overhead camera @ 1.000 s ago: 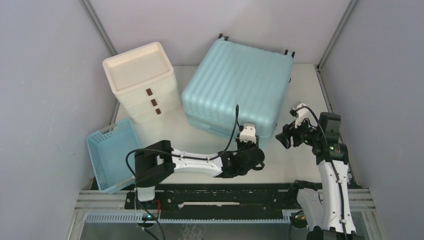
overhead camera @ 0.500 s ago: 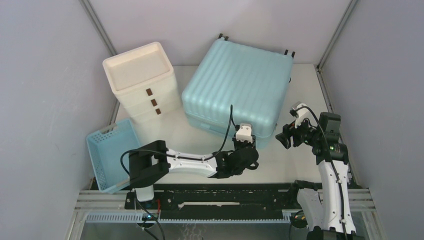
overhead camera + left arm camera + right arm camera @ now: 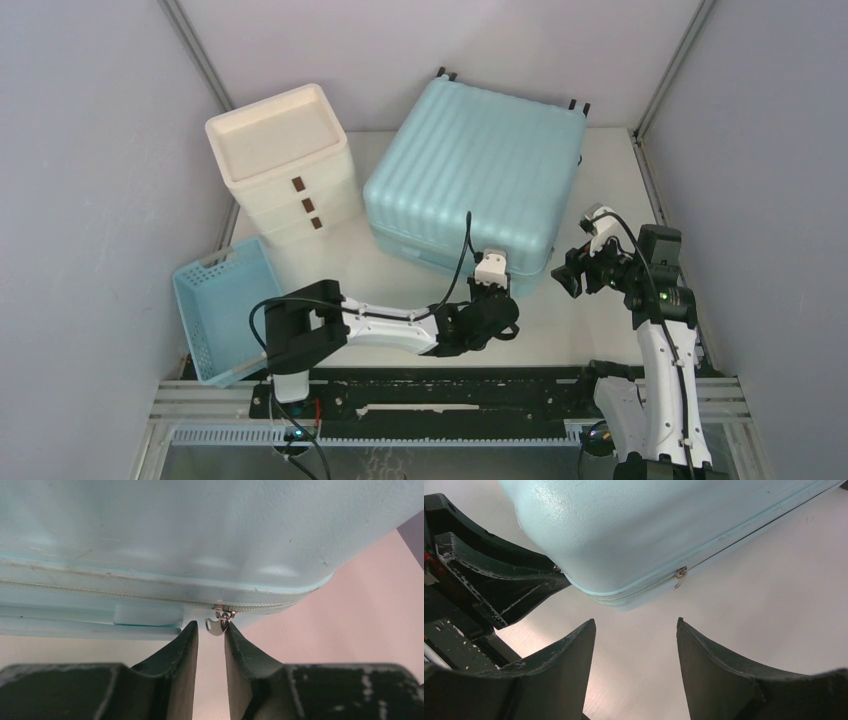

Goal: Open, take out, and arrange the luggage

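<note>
The luggage [image 3: 470, 170] is a large light-blue ribbed suitcase lying flat and zipped shut at the back of the table. My left gripper [image 3: 497, 290] is at its near front corner. In the left wrist view the luggage [image 3: 200, 530] fills the top. A small metal zipper pull [image 3: 216, 626] hangs from the zip right at my left gripper [image 3: 210, 626]. It sits in the narrow gap between the tips and touches the right finger [image 3: 237, 645]. My right gripper [image 3: 562, 280] hovers open by the luggage's right corner. In its own view my right gripper [image 3: 635, 622] is empty, with a second zipper pull [image 3: 680, 575] on the luggage [image 3: 649, 530] beyond it.
A white drawer unit [image 3: 285, 165] with brown handles stands at the back left. A small blue lattice basket [image 3: 220, 310] lies at the near left. Grey enclosure walls close in both sides. The black mounting rail [image 3: 450, 395] runs along the near edge.
My left gripper has stayed in place at the luggage's near edge and its jaws have narrowed around the zipper pull. The right arm has not moved.
</note>
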Action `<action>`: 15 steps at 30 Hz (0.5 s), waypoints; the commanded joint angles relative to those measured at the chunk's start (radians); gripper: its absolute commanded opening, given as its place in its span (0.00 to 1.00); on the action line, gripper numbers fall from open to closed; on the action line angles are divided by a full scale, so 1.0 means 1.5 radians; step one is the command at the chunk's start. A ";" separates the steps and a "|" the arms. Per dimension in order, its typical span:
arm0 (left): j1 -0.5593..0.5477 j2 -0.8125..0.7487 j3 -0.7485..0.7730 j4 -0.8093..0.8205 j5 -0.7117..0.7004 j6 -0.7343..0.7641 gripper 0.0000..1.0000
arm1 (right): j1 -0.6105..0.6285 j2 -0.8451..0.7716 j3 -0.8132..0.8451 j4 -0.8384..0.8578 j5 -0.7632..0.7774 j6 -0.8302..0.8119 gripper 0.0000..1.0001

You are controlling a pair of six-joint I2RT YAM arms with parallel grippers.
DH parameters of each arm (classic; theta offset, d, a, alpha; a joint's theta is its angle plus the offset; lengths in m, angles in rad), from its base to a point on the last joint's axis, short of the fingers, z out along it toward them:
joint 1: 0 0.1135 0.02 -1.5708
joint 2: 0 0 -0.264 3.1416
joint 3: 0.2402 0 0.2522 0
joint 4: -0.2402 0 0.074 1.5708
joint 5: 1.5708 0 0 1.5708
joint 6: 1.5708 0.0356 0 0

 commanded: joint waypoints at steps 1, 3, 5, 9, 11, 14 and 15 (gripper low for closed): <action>0.004 0.003 0.033 0.014 -0.005 0.006 0.28 | 0.005 -0.005 0.007 0.021 0.003 0.004 0.69; 0.003 0.002 0.035 0.013 -0.010 0.014 0.23 | 0.005 -0.005 0.007 0.021 0.003 0.004 0.69; 0.004 0.000 0.039 0.013 -0.012 0.029 0.16 | 0.005 -0.005 0.007 0.020 0.003 0.004 0.69; 0.003 -0.006 0.043 0.016 -0.004 0.064 0.01 | 0.005 -0.005 0.007 0.020 0.004 0.003 0.69; 0.003 -0.013 0.040 0.021 0.003 0.079 0.00 | 0.004 -0.005 0.007 0.019 0.004 0.003 0.69; 0.002 -0.036 0.024 0.031 0.020 0.103 0.00 | 0.004 -0.003 0.007 0.018 0.004 0.002 0.69; 0.001 -0.043 0.019 0.033 0.028 0.111 0.00 | 0.004 -0.003 0.007 0.018 0.004 0.003 0.69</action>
